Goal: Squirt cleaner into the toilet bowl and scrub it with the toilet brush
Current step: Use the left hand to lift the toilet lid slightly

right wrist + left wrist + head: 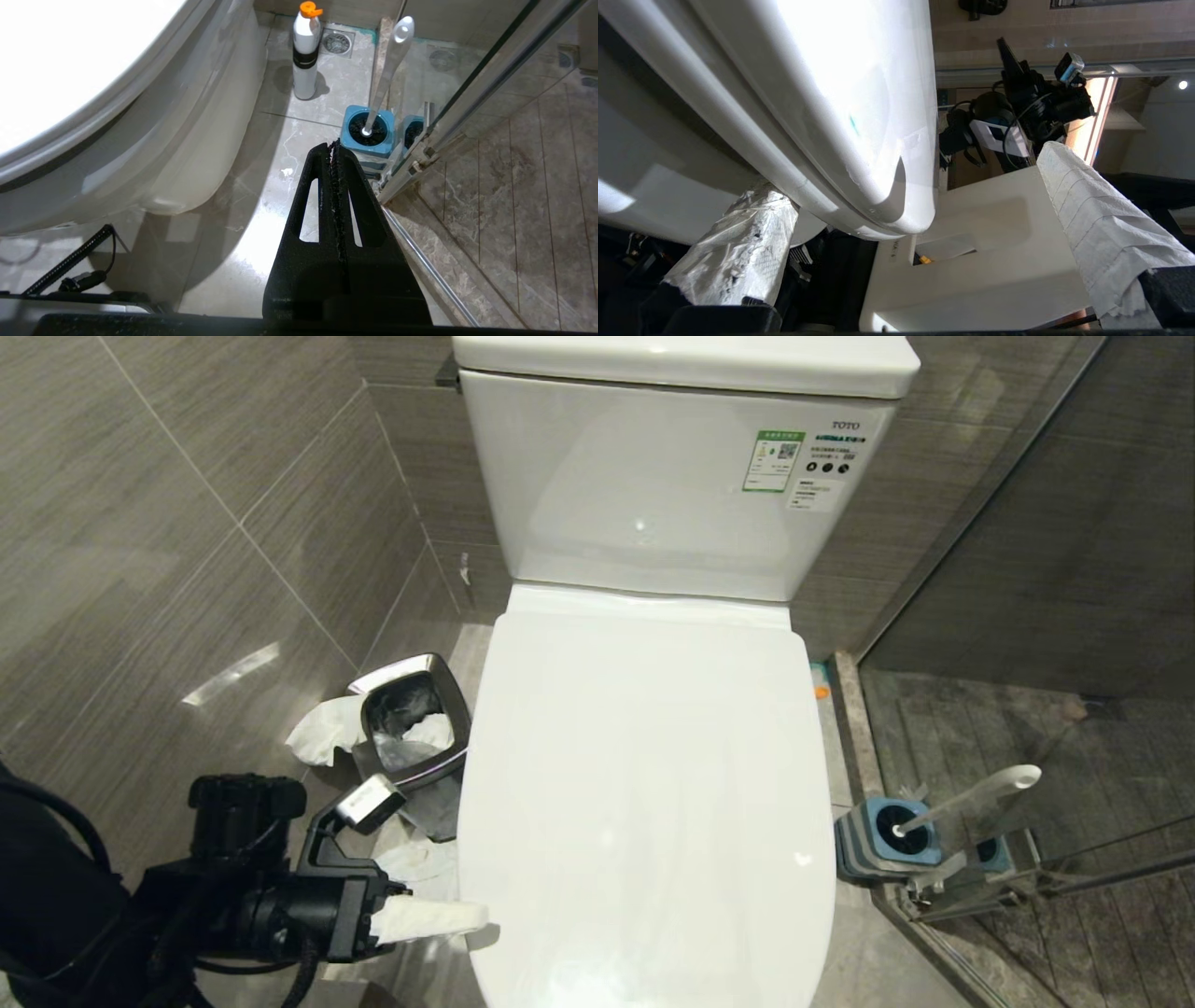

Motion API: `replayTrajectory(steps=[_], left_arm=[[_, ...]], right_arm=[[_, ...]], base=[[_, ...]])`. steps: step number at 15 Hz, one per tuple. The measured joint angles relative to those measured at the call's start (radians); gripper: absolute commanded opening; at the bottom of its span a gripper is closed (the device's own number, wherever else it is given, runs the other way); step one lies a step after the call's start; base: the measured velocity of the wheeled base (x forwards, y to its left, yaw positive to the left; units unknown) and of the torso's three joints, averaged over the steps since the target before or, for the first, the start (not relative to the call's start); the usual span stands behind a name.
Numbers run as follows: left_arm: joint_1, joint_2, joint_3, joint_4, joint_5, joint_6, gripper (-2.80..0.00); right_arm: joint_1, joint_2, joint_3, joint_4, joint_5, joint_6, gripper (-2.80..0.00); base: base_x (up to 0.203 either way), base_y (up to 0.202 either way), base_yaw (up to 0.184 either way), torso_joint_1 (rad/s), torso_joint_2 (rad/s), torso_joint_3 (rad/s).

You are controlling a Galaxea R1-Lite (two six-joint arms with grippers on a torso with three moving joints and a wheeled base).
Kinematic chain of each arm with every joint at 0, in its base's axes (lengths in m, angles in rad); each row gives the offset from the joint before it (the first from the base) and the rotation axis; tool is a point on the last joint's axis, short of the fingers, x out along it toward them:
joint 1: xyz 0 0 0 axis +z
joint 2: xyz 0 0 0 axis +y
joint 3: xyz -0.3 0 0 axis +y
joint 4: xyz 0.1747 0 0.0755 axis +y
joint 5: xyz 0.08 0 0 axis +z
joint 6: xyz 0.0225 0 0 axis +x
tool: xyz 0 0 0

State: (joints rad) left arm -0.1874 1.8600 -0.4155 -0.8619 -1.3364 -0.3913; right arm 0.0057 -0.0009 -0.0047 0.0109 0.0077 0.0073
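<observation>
- White toilet lid (644, 784) lies closed; left gripper (439, 917), paper-wrapped fingers (1101, 219) spread wide, straddles its front-left edge.
- Advice: hook beneath the lid edge, lift slowly.
- Right gripper (335, 154), pressed together, is parked near toilet brush (385, 70).

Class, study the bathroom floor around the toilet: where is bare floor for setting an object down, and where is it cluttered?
Free: the grey tiled floor between the white toilet base and the square blue brush holder, short of the white bottle with orange cap. Crowded: left of the toilet, the steel waste bin, crumpled white tissue and the open left pincer fill the gap.
</observation>
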Motion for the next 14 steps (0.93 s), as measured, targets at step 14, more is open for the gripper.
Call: replayTrajectory(steps=[14], left_arm=[[-0.002, -0.18, -0.171, -0.01, -0.005, -0.321, 0.0]], right_arm=[[0.0, 0.0, 0.0, 0.0, 0.0, 0.0, -2.8]], base=[[0.0, 0.0, 0.0, 0.0, 0.0, 0.0]])
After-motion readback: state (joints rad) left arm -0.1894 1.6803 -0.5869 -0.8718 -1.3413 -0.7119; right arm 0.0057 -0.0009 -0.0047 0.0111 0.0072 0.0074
